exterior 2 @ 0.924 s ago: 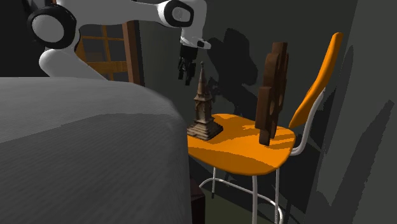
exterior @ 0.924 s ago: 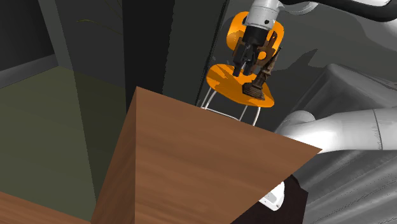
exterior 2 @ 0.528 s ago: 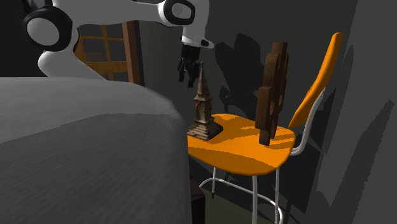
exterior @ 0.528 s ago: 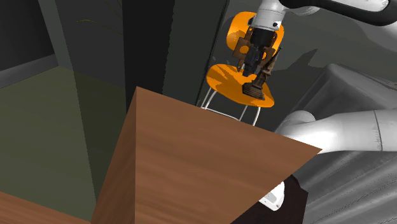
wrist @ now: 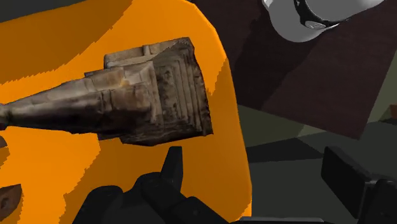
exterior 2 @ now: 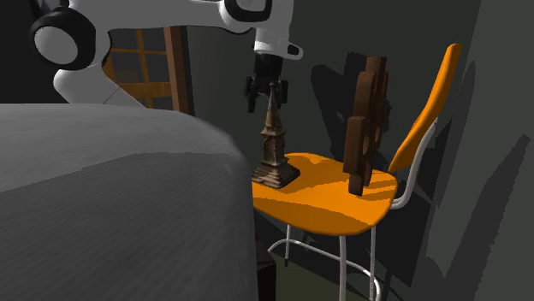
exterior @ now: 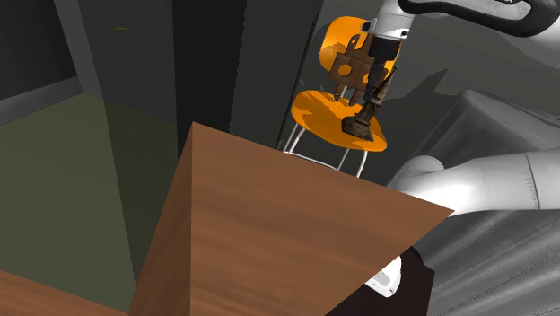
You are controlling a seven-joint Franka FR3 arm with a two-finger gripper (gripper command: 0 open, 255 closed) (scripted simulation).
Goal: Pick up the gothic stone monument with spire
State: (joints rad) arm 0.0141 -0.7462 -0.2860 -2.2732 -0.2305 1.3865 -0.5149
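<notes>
Room: dark grey walls, an olive floor (exterior: pixel 54 162) at the shoulder view's left, a wood-framed window (exterior 2: pixel 141 73) at the second exterior view's upper left.
Grey mound: big rounded grey mound (exterior 2: pixel 103 197) low in the second exterior view's left, just beside the chair.
Wooden top: brown wood-grain wooden top (exterior: pixel 278 233) mid shoulder view, nearer that camera than the chair.
Arm: white arm (exterior 2: pixel 188 13) reaching across from the second exterior view's upper left.
Gripper: black gripper (exterior 2: pixel 265 94) pointing down, close by the spire's tip. Its fingers (wrist: pixel 172 167) stand wide apart and hold nothing. In the wrist view the stone lies outside their gap.
Monument: monument (exterior 2: pixel 274 145) of weathered brown-grey stone, with a square stepped base, a tiered body and a thin pointed spire. It stands upright on the seat's edge nearest the mound.
Chair: orange chair (exterior 2: pixel 334 201) with a curved orange back and white metal legs.
Carved slab: dark brown lobed carved slab (exterior 2: pixel 366 120), upright near the chair back, apart from the monument.
</notes>
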